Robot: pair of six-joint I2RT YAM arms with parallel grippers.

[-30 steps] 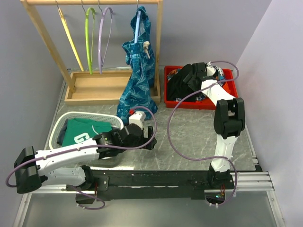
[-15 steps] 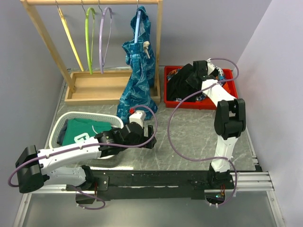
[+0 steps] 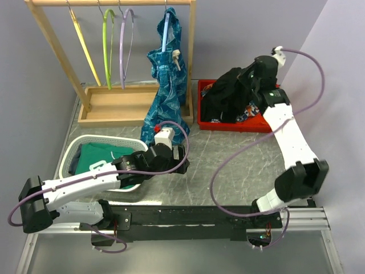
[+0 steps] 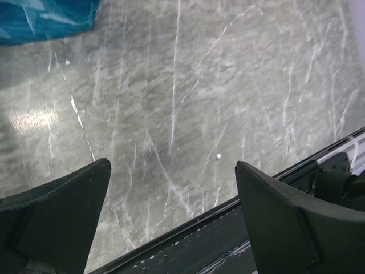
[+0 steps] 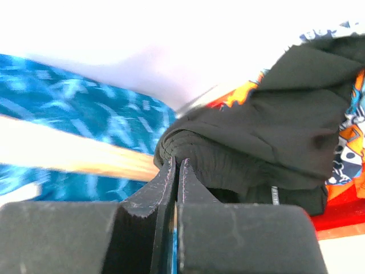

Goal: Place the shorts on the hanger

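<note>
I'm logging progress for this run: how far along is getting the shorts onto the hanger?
Done: the right gripper is shut on the shorts, pinching their waistband. In hand: the shorts hang from it, partly raised out of the red bin. Left: the hanger hangs bare on the wooden rack, and the left gripper is open over the table, holding nothing.

Tabletop (image 4: 188, 85) under left tool (image 4: 172, 165) free (teal garment (image 4: 45, 17) hangs beyond).

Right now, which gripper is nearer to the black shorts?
Right. The right gripper is shut on a fold of the shorts above the red bin. The left gripper stands open over the table beside the white basket, well apart from them.
</note>
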